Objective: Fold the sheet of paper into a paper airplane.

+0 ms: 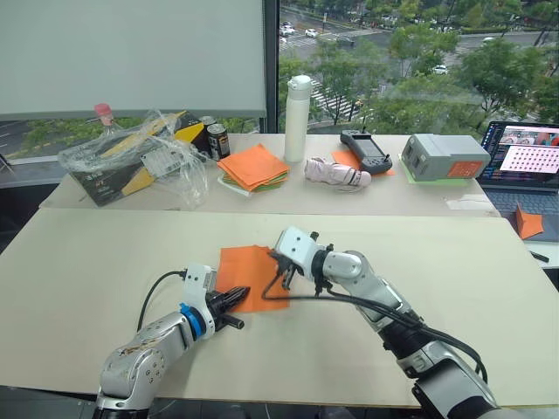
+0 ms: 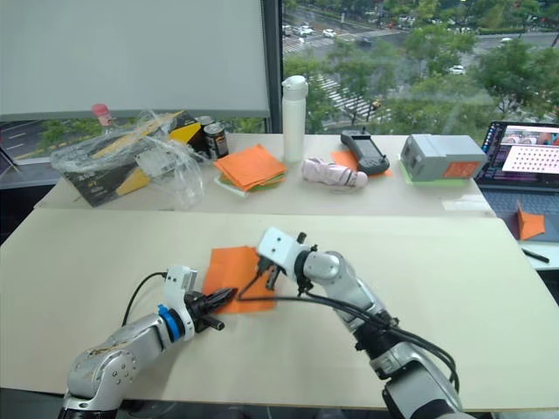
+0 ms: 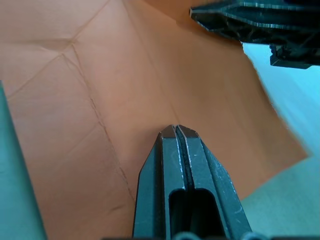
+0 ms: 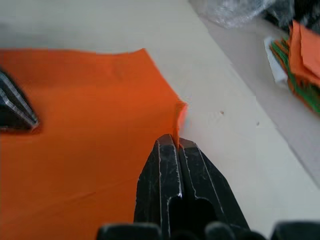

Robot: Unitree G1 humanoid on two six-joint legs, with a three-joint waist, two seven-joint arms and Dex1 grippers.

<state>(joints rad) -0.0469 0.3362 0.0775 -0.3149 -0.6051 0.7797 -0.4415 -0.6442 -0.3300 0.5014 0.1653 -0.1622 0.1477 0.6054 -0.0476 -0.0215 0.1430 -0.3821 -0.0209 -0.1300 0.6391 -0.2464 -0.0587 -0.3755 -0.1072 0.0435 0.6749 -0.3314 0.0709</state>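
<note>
The sheet of paper (image 1: 248, 276) lies creased on the near table (image 1: 87, 271) between both arms — left gripper (image 1: 238, 304), fingers pressed together, tips on its middle; right gripper (image 1: 281, 276) pinching its raised right edge — stack of orange and green sheets (image 1: 253, 168) well behind.

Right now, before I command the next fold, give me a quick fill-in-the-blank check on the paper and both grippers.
1. The sheet of paper on the near table is coloured ____.
2. The left gripper, fingers closed, presses its tips on the ____.
3. The right gripper has its fingers ____ at the sheet's edge.
4. The stack of orange and green sheets lies on the far table beside a white ____.

Missing words: orange; sheet of paper; shut; bottle
</note>
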